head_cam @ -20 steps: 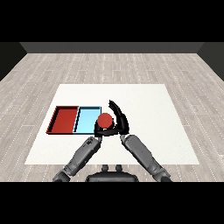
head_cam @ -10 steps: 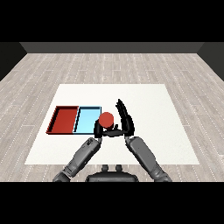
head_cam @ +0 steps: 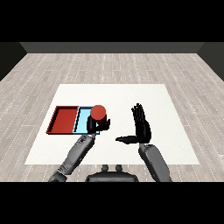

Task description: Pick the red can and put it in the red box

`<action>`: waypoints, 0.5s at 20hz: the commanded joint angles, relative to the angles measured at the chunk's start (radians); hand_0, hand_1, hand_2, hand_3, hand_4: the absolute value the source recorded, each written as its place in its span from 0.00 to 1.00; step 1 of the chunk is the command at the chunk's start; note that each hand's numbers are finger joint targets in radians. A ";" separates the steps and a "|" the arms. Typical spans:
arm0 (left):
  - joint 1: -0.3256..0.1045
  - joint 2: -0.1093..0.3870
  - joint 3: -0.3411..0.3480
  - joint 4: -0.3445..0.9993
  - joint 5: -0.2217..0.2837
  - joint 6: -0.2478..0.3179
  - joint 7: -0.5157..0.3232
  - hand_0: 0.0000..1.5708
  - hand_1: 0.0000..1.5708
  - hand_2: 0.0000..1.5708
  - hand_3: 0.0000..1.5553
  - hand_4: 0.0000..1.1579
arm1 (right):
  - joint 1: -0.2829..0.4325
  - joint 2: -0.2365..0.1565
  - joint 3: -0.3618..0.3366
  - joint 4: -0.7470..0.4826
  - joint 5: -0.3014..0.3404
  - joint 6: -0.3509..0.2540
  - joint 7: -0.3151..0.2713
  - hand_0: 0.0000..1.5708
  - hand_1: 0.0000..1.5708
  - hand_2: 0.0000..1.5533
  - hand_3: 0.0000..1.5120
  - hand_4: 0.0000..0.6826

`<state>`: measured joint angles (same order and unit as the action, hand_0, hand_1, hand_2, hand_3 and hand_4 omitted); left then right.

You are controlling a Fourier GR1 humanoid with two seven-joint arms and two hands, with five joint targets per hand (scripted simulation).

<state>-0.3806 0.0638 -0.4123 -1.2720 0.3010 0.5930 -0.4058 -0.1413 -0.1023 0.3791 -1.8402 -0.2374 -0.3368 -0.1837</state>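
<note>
The left hand [head_cam: 97, 125] is curled round the red can [head_cam: 98, 113], holding it over the light blue tray [head_cam: 82, 119]. At nine o'clock lies the red tray [head_cam: 64, 120]. At three o'clock, the right hand [head_cam: 141, 126] spreads, fingers straight.

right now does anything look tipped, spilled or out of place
Nothing stands out. The left hand holds the red can upright over the blue tray, beside the red tray. The right hand is open, apart.
</note>
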 commanded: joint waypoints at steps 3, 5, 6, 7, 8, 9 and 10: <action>0.022 0.107 0.117 -0.031 0.012 -0.067 0.021 1.00 1.00 1.00 0.95 0.97 | 0.061 -0.097 -0.169 -0.057 -0.095 0.102 -0.006 0.00 0.00 0.00 0.00 0.00; -0.025 0.150 0.142 -0.037 -0.020 -0.022 0.083 1.00 1.00 1.00 0.95 0.97 | 0.201 -0.104 -0.136 -0.072 -0.081 0.124 -0.080 0.00 0.00 0.00 0.00 0.00; 0.026 0.197 0.144 -0.094 -0.021 -0.029 0.112 1.00 1.00 1.00 0.95 0.98 | 0.244 -0.106 -0.125 -0.138 -0.092 0.125 -0.066 0.00 0.00 0.00 0.00 0.00; -0.011 0.231 0.195 -0.052 0.014 -0.062 0.144 1.00 1.00 1.00 0.96 0.97 | 0.187 -0.126 -0.200 -0.031 -0.111 0.135 -0.062 0.00 0.00 0.00 0.00 0.00; 0.006 0.263 0.190 -0.108 -0.019 -0.043 0.150 1.00 1.00 1.00 0.96 0.97 | 0.222 -0.106 -0.180 -0.063 -0.095 0.109 -0.063 0.00 0.00 0.00 0.00 0.00; 0.004 0.260 0.191 -0.060 -0.036 -0.052 0.135 1.00 1.00 1.00 0.96 0.96 | 0.219 -0.135 -0.234 -0.078 -0.148 0.140 -0.030 0.00 0.00 0.00 0.00 0.00; 0.053 0.310 0.208 -0.068 -0.042 -0.056 0.131 1.00 1.00 1.00 0.96 0.96 | 0.203 -0.125 -0.214 -0.041 -0.109 0.125 -0.044 0.00 0.00 0.00 0.00 0.00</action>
<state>-0.3683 0.2762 -0.2510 -1.3262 0.2811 0.5497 -0.3009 0.0385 -0.2100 0.2071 -1.9019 -0.3355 -0.2253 -0.2265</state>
